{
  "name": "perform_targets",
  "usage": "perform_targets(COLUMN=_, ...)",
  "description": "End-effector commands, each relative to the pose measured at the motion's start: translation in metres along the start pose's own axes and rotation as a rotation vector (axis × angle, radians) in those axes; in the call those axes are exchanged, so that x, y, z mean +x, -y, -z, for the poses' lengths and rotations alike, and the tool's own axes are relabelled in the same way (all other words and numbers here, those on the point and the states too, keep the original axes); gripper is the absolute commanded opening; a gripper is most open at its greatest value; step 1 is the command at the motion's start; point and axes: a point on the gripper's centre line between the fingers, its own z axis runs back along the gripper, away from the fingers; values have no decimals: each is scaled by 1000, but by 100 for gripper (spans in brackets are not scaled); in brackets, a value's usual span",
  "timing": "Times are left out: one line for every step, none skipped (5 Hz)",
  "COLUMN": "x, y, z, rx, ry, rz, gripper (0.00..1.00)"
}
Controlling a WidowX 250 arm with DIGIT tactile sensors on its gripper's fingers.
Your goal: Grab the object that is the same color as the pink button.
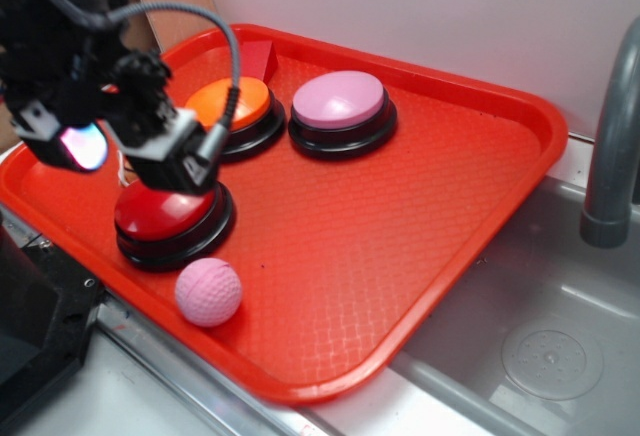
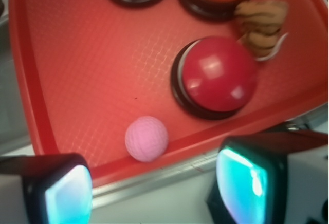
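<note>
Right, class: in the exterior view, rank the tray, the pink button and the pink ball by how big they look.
1. The red tray, by far the largest.
2. The pink button.
3. The pink ball, smallest, even though it sits nearer the camera than the button.

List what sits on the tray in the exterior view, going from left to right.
Red button → pink ball → orange button → pink button. The tool hangs over the red button and overlaps it, so it is left out of the order.
</note>
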Motion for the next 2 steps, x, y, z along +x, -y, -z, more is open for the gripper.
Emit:
perform_targets(x=0, y=8, z=53, rx=27, ry=-1, rz=-38, gripper=100)
perform_targets(x=-2, y=5, z=76, rx=37, ry=2, rz=-39, gripper=100)
